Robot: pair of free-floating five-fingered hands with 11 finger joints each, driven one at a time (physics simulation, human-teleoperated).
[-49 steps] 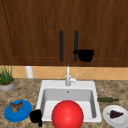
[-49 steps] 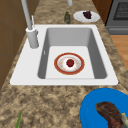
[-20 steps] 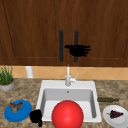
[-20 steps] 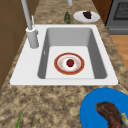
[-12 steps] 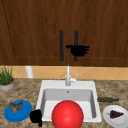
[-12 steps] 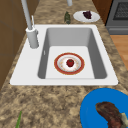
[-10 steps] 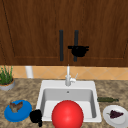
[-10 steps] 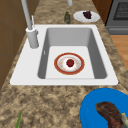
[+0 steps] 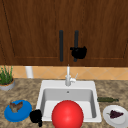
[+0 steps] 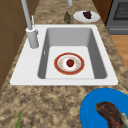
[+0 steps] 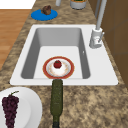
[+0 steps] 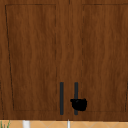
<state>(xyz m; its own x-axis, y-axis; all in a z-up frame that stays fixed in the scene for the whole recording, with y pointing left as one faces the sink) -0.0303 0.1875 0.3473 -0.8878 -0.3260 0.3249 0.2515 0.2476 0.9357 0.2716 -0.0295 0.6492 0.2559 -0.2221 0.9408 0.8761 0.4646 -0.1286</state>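
Right robot hand (image 9: 79, 52) at the lower part of the right cabinet handle (image 9: 76, 45), above the sink (image 9: 42, 100); whether its fingers clasp the bar cannot be told. The handle is a stiff, slim vertical bar, probably best gripped mid-length; the left cabinet handle (image 9: 61, 45) stands just beside it, leaving little side room. Left robot hand (image 9: 36, 116) hangs at the sink's front left corner, beside the blue plate (image 9: 23, 112), fingers unclear
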